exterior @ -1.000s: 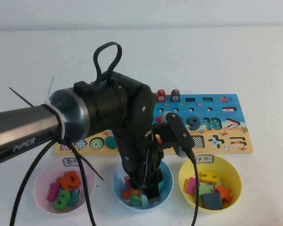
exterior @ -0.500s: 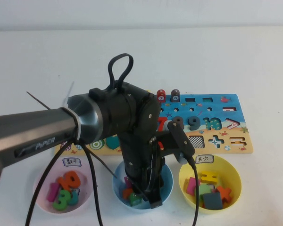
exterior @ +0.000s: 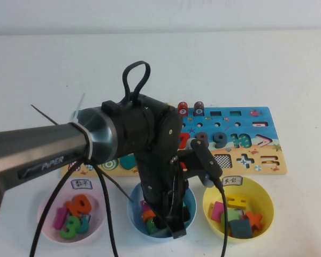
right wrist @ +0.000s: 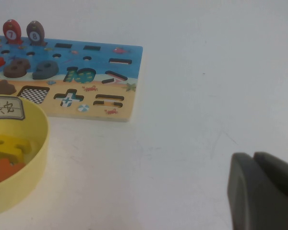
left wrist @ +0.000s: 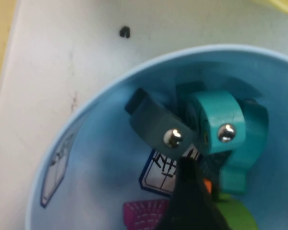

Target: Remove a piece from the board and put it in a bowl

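Presently, by view.

High view: long blue-and-sand wooden puzzle board (exterior: 257, 140) lies on the white table (exterior: 257, 64). At its 6 o'clock stands the light blue round plastic bowl (exterior: 191, 197), with a pink plastic bowl (exterior: 47, 199) at that bowl's 9 o'clock and a yellow plastic bowl (exterior: 263, 199) at its 3 o'clock. The left claw (exterior: 174, 227) is sunk inside the blue bowl. It sits lower than a second ago and has barely shifted over the last half-second. Judgement: picking up a piece is the step in hand. The arm hides most of the bowl's contents and the board's left half. The right claw does not show here.

Left wrist view: the small teal arch-topped wooden piece (left wrist: 216, 115) sits within the blue bowl's wall, above other coloured blocks. The claw is right against it. It is opening and does not grip the piece.

Right wrist view: the right claw (right wrist: 264, 191) is parked and closed on nothing over bare table, apart from the board and yellow bowl. It is cut off at the frame's corner.
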{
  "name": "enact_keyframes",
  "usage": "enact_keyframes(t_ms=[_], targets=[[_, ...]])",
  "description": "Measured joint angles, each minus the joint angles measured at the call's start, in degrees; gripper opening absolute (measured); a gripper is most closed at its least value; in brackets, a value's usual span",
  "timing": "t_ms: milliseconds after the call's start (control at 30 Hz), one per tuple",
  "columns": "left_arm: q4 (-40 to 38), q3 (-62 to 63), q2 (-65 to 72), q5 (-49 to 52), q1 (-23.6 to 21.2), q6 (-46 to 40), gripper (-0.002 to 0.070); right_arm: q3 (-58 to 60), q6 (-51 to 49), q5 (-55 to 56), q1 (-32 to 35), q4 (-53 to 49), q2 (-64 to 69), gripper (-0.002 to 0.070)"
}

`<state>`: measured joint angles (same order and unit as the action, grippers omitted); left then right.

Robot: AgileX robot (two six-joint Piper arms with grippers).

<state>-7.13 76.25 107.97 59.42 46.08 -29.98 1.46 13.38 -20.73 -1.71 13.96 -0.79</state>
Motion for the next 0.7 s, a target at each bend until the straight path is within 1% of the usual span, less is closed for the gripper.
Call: enact_keyframes(t_ms=[67,167,233,300,333,433,467,533,600,700], targets=[[0.0,0.0,0.1,0.0,0.0,0.0,0.0421,0.0,0.0,0.0,0.0,0.0,0.0,-0.0017],[0.2,0.6,0.1,0.9,0.0,0.0,0.0429,0.0,0.0,0.0,0.0,0.0,0.0,-0.0017],[0.5,1.9,0.2,2.7,0.0,0.5,0.0425,0.0,0.0,0.0,0.0,0.0,0.0,-0.0017],[0.5,3.6,0.3,4.7,0.0,1.2,0.0400,0.0,0.0,0.0,0.0,0.0,0.0,-0.0017],[0.6,4.6,0.3,5.8,0.0,1.8,0.0374,0.0,0.0,0.0,0.0,0.0,0.0,-0.0017],[0.6,6.4,0.2,7.9,0.0,2.8,0.0262,0.0,0.0,0.0,0.0,0.0,0.0,-0.0017],[0.6,6.6,-0.3,8.1,0.0,3.3,0.0195,0.0,0.0,0.0,0.0,0.0,0.0,-0.0017],[0.6,6.7,-1.6,8.6,0.0,4.1,0.0087,0.0,0.0,0.0,0.0,0.0,0.0,-0.0017],[0.7,6.7,-3.3,8.6,0.0,4.8,0.0039,0.0,0.0,0.0,0.0,0.0,0.0,-0.0017],[0.7,6.7,-7.0,8.2,0.0,5.9,0.0011,0.0,0.0,0.0,0.0,0.0,0.0,-0.0017]])
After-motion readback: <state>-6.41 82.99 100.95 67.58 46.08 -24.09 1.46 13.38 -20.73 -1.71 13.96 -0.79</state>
